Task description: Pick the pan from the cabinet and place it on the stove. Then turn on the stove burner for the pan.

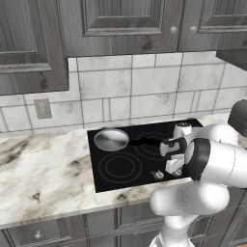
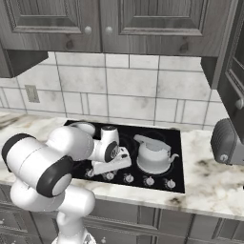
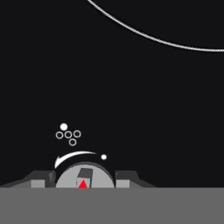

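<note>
**Knob pinched at the stove front, pan on the rear-left ring**

The pan (image 1: pixel 111 139) is seen resting flat on the stove (image 1: pixel 120 181), over the rear-left ring, with its black handle pointed to the right towards the arm. In the right base view only its rim (image 2: pixel 85 127) is glimpsed behind the arm's white shoulder.

The gripper (image 3: pixel 84 180) is lowered to the front edge of the cooktop, where the row of silver knobs is set. In the hand view a round silver knob (image 3: pixel 84 177) with a red pointer mark is framed between the two dark fingertips (image 3: pixel 40 180), one on each side, so the jaws are taken to be pinched on it.

A silver-white kettle (image 2: pixel 153 153) is stood on a right-hand ring. The cabinet (image 1: pixel 130 24) is hung above the tiled wall, doors closed.
</note>
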Robot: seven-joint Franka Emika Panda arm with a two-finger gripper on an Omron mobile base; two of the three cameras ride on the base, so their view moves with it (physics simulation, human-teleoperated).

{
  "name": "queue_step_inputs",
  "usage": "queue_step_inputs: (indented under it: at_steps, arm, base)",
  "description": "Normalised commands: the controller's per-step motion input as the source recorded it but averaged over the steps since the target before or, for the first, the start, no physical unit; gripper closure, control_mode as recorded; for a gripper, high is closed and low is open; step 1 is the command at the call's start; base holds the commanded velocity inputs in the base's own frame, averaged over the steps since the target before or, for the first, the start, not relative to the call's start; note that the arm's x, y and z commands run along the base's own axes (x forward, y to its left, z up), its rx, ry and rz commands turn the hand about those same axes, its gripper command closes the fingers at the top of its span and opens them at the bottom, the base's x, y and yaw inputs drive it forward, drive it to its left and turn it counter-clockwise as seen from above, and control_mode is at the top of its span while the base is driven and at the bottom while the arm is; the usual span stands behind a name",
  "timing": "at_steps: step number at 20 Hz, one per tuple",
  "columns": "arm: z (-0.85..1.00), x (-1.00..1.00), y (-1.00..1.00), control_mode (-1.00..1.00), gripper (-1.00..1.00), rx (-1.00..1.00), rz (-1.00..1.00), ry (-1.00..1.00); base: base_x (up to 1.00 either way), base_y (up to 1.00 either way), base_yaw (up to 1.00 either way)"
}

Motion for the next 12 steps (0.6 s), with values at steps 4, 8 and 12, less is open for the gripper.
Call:
queue_step_inputs:
  at_steps: [4,8,12]
  arm:
    - [-0.55,-0.41,0.00,-1.00,1.00,0.00,0.30,0.00]
    - [-0.57,-0.39,0.00,-1.00,1.00,0.00,0.31,0.00]
    - [-0.60,-0.37,0.00,-1.00,1.00,0.00,0.32,0.00]
  base:
    - [0.00,0.00,0.00]
    - [0.00,0.00,0.00]
    - [0.00,0.00,0.00]
